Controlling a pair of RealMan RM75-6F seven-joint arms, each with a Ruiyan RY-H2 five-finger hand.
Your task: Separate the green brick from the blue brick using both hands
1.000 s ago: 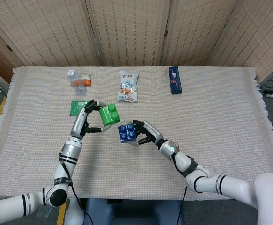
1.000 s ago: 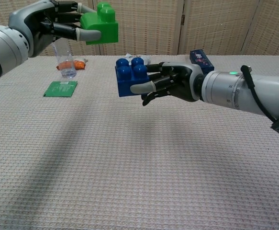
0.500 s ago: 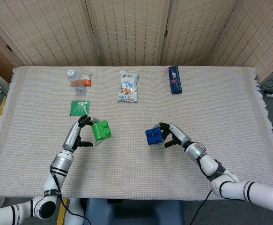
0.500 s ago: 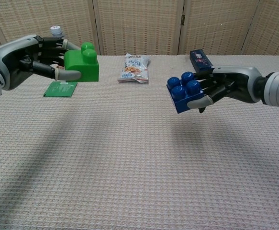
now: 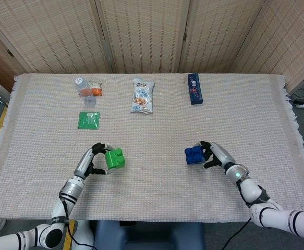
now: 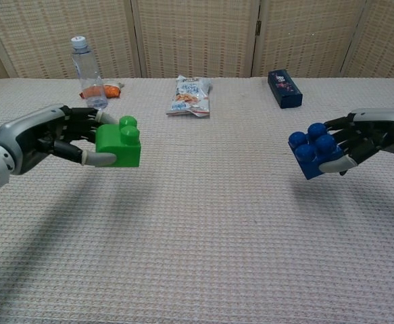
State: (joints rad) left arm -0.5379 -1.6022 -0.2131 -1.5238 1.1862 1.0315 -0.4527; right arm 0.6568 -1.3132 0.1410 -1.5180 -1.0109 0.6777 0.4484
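Bricks apart — left hand (image 6: 55,138) grips the green brick (image 6: 119,142), right hand (image 6: 369,137) clasps the blue brick (image 6: 314,150), fingers closed, held wide above the tabletop (image 6: 203,229) to show the split.

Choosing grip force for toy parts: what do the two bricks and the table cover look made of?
Green brick and blue brick: probably hard moulded plastic, smooth with a slight sheen, solid colour, round studs. Table cover: apparently woven fabric, matte, with a regular waffle-like texture and a fringed edge in the head view.

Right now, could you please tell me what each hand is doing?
Left hand: holding the green brick.
Right hand: holding the blue brick.
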